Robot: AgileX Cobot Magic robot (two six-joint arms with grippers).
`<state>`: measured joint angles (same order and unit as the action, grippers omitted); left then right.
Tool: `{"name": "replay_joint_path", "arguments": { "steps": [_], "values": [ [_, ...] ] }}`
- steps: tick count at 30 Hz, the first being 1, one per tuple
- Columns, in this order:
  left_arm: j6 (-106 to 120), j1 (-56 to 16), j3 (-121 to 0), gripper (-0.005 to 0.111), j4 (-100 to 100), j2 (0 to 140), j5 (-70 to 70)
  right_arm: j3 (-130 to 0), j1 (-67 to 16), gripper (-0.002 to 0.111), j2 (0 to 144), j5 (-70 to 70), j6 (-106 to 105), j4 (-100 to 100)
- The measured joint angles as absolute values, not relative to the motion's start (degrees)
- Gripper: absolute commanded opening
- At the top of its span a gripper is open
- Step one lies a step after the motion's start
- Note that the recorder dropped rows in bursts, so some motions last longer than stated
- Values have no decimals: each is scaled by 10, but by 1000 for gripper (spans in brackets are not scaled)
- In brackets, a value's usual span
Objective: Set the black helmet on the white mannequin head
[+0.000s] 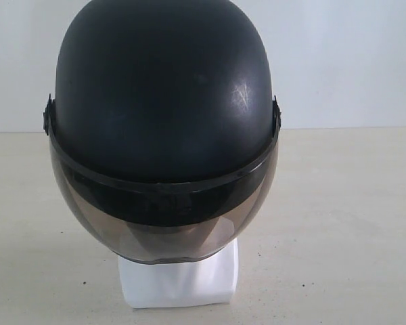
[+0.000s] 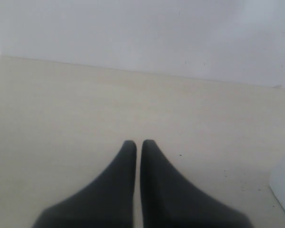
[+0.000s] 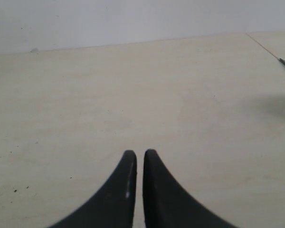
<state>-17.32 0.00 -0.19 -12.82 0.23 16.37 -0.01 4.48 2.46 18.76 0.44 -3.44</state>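
Black helmet (image 1: 162, 101) sits over the white mannequin head (image 1: 179, 281), in the middle of the table (image 1: 352, 223). Only the white block base shows below the visor (image 1: 162, 223). The face is hidden behind the smoky tint and the shell, so I cannot confirm how deep the crown is seated. Judging by how low the visor hangs, it looks well down. Helmet points crown up and opening down, with the visor side facing the exterior camera. The two side pivots read about level, so there is no obvious tilt. Its long axis, front to back, I judge to run toward that camera, which is why it shows as a broad dome. It appears to rest on the head alone, with nothing of mine touching it. My left gripper (image 2: 138, 142) is closed tip to tip with only a thin slit between the fingers. It holds nothing and hangs over bare tabletop. A white edge (image 2: 284, 187) shows at the border of the left wrist view, and it may be the base, but I cannot say. My right gripper (image 3: 139, 153) is the same, pinched together and empty, with open table below it. I read both hands as parked clear so the helmet is not nudged. The task looks done or close to it.
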Motion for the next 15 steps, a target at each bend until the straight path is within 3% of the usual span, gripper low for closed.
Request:
{"name": "replay_joint_path", "arguments": {
  "steps": [15],
  "values": [
    [-173, 0, -2, 4, -128, 2, 164, 0, 41, 6, 25, 188, 4, -32]
  ]
}}
